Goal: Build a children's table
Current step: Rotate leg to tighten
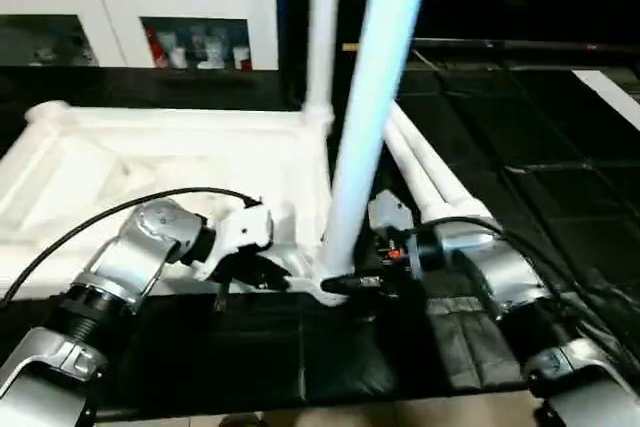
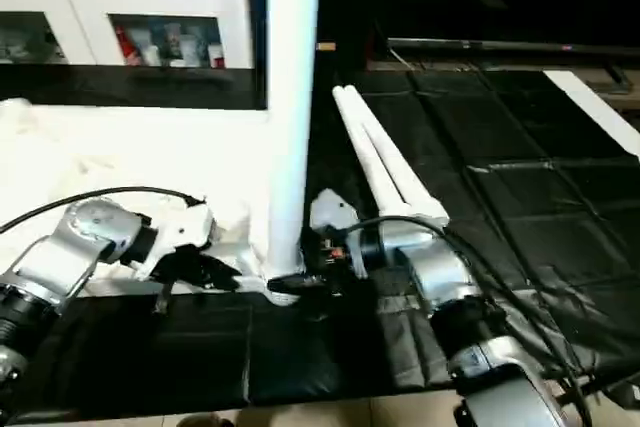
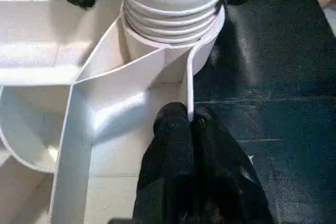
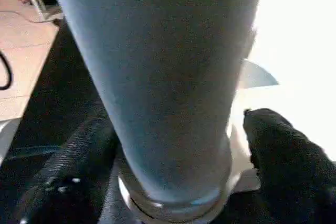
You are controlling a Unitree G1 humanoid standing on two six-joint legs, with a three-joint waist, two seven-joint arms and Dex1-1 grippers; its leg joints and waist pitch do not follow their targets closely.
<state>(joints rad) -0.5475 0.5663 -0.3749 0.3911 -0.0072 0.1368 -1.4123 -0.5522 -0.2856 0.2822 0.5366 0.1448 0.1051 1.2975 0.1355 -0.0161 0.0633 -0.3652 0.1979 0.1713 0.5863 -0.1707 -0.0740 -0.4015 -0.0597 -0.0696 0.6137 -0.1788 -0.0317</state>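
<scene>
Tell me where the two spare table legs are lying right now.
In the left eye view the two spare legs lie side by side on the black mat, right of the upturned tabletop and behind the right tool.

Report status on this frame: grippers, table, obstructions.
Left gripper shut on tabletop edge rib. Right gripper straddling the leg standing in near corner socket; threads still exposed. Two spare legs on mat, clear.

Upturned white tabletop [image 1: 150, 162] on black mat [image 1: 300, 347], upright leg [image 1: 365, 117] in near corner socket, both grippers at its base, two spare legs [image 1: 430, 172] beside.
</scene>
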